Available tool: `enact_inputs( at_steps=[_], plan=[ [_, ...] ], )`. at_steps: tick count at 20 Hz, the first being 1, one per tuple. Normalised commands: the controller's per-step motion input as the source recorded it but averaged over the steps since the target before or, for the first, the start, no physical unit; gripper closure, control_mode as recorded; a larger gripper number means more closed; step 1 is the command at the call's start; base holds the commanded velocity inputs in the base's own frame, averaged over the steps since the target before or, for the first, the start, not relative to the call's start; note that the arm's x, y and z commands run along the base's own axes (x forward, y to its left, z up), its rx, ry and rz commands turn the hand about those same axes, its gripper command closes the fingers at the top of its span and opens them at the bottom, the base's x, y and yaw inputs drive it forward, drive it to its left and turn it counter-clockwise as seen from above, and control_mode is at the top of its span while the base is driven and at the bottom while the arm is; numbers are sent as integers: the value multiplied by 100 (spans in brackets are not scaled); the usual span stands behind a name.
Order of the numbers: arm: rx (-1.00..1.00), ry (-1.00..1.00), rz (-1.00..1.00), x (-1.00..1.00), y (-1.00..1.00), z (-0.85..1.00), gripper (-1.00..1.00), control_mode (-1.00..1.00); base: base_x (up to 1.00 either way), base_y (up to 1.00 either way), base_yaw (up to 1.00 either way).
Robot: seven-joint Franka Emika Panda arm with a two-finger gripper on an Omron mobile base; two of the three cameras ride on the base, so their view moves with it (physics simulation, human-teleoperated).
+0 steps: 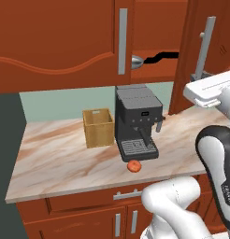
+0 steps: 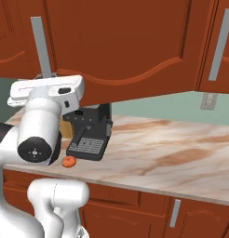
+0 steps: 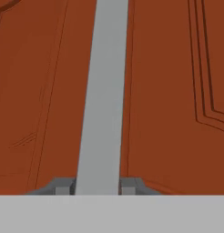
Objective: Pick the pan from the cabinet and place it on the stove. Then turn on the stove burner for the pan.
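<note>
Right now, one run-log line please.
phase: opening red-brown wall cabinet door | gripper: shut on silver bar handle | silver-grey pan: inside cabinet

White arm (image 1: 182,205), glossy rounded links, smooth moulded casing. Dark, near-black band wraps the joint at 3 o'clock in left base view, with faint pale lettering down it. In right base view a round black end cap (image 2: 36,147) with small screws sits on a white cylinder. Flat white hand block (image 2: 46,90) with dark inset slot.
</note>
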Motion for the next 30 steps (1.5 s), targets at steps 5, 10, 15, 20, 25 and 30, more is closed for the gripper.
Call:
enact_inputs(
  at_steps=[5, 10, 15, 20, 25, 30],
  plan=[
    [-1, 1, 10, -53, -40, 8, 100, -100, 0, 0, 0],
    [-1, 1, 4, -40, -27, 0, 100, -100, 0, 0, 0],
    [-3, 0, 1, -53, -3, -8, -100, -100, 0, 0, 0],
    [-1, -12, 2, -57, 18, 1, -100, -100, 0, 0, 0],
    [-7, -13, 0, -54, 37, 6, -100, -100, 0, 0, 0],
    [-13, -14, -2, -55, 41, 8, -100, -100, 0, 0, 0]
  ],
)
